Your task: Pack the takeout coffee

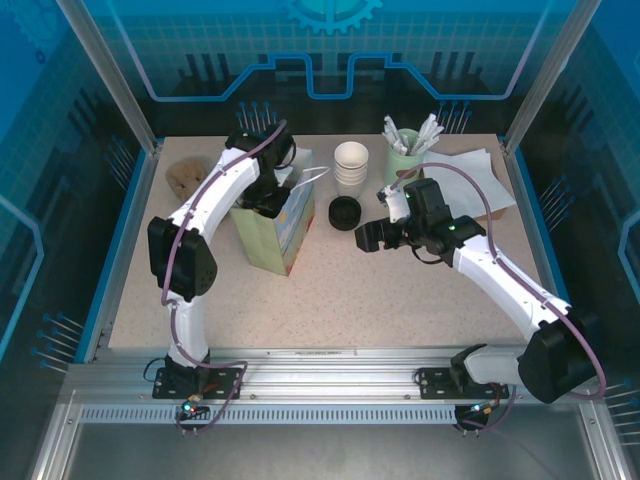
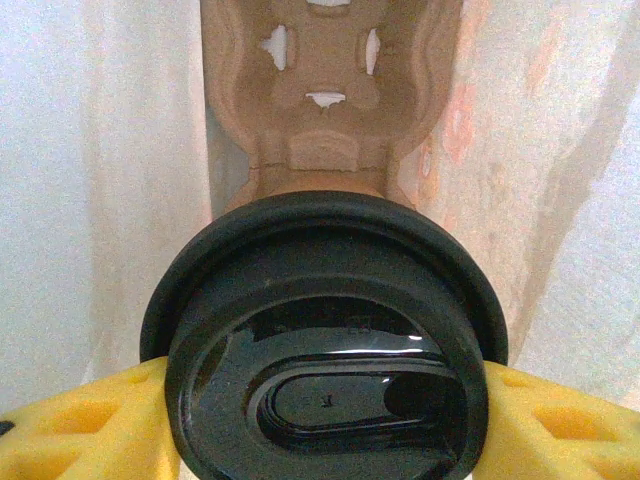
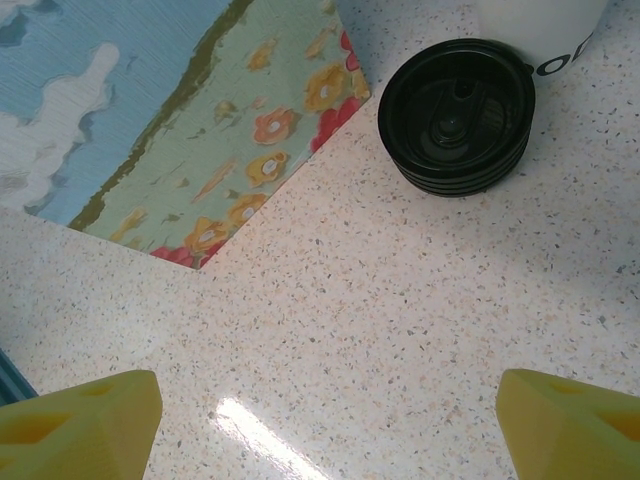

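Gripping the takeout coffee (image 2: 325, 330) just below its black lid, the left tool (image 2: 320, 425) holds it inside the paper bag (image 2: 100, 150), over the pulp carrier (image 2: 325, 90) at the bottom. Recommendation: lower it upright, centred on a pocket, clear of the walls, before letting go. Idle, the right tool (image 3: 320, 425) hangs released above the table (image 3: 400, 300).

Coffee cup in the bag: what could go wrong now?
1. The left tool holds the takeout coffee over the cardboard tray; if it misses a pocket, it might tip and spill.
2. The paper bag walls are close, so the tool could snag or topple it.
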Robot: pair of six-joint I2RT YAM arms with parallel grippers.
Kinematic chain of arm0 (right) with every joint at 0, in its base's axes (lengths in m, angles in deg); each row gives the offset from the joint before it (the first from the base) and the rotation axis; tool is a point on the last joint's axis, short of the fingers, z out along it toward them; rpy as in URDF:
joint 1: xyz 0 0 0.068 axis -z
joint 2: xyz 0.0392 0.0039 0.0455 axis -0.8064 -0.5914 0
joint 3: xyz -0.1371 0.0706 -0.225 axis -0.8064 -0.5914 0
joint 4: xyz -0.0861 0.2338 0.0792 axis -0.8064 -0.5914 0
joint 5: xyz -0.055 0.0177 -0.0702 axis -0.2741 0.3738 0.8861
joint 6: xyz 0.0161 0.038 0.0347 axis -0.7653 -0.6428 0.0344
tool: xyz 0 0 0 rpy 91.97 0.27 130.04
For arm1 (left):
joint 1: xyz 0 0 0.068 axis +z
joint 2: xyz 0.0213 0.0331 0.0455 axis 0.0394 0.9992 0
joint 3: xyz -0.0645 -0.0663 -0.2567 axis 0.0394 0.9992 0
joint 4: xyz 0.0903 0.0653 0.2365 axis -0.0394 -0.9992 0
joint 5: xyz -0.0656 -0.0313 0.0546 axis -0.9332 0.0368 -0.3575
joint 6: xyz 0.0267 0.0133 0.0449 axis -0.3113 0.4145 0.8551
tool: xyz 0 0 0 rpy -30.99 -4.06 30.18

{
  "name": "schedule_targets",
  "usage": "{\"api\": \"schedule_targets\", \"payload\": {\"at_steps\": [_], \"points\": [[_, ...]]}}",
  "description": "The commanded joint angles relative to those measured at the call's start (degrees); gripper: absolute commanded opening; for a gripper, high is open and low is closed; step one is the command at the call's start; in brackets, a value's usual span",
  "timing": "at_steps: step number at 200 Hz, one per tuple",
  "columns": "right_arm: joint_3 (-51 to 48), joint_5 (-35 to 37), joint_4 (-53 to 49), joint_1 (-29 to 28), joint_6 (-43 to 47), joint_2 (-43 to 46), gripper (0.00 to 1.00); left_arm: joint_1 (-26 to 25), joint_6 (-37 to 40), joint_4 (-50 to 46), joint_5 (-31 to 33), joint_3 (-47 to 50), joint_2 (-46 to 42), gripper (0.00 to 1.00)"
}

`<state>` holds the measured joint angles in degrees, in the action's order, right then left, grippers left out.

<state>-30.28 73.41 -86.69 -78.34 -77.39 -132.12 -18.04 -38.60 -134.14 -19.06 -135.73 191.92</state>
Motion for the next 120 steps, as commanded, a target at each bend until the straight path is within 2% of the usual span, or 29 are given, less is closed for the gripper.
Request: {"api": "schedule_targets", "payload": {"at_steps": [1,120], "points": [[-0.2,0.4,-0.5,-1.1,0.7,-0.4,0.88,0.7,1.1,0.0,-1.5,0.9,0.8,0.44],[0.3,0.5,-0.8,-1.2,1.1,-0.9,0.88,0.7,0.4,-2.1,-1.4,-0.8,-1.4,0.44]]}}
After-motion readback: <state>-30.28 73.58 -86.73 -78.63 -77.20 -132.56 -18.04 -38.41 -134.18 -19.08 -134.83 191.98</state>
